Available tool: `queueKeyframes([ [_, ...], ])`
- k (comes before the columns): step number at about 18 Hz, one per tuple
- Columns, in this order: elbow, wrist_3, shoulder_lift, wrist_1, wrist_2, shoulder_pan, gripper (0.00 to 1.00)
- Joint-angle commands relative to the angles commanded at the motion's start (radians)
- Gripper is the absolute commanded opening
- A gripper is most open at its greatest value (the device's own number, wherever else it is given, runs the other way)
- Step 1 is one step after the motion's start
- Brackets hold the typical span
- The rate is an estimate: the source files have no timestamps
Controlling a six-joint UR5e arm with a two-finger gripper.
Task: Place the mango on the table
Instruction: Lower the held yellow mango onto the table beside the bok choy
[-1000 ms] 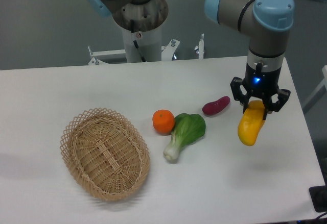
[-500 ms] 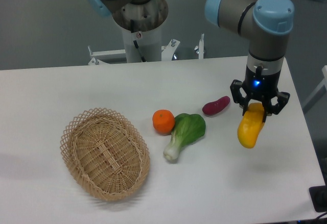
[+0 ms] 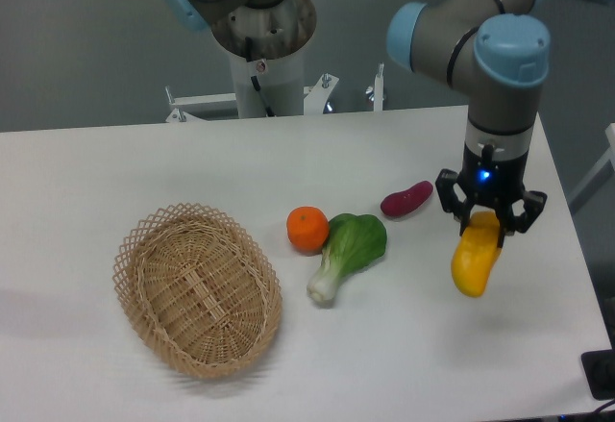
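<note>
Clearly the end effector [image 3: 488,218] grips a smooth yellow-orange mango [image 3: 477,259] by its top.

Single fixed camera, elevated front view, facing arm base across table [image 3: 115,162].

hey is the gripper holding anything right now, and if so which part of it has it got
Yes. The gripper is shut on the mango, gripping it by its upper, more orange end. The yellow rest of the fruit hangs below the fingers, over the table.

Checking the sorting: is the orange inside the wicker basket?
No, the orange sits on the table, right of the basket.
</note>
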Motion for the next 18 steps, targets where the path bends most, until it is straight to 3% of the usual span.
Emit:
queueKeyframes([
  [9,0.011,-0.003,-0.144,0.06,0.002,-0.043,0.41],
  [13,-0.017,0.13,-0.155,0.065,0.005,-0.045,0.41],
  [18,-0.047,0.144,-0.16,0.065,0.014,-0.061,0.41],
])
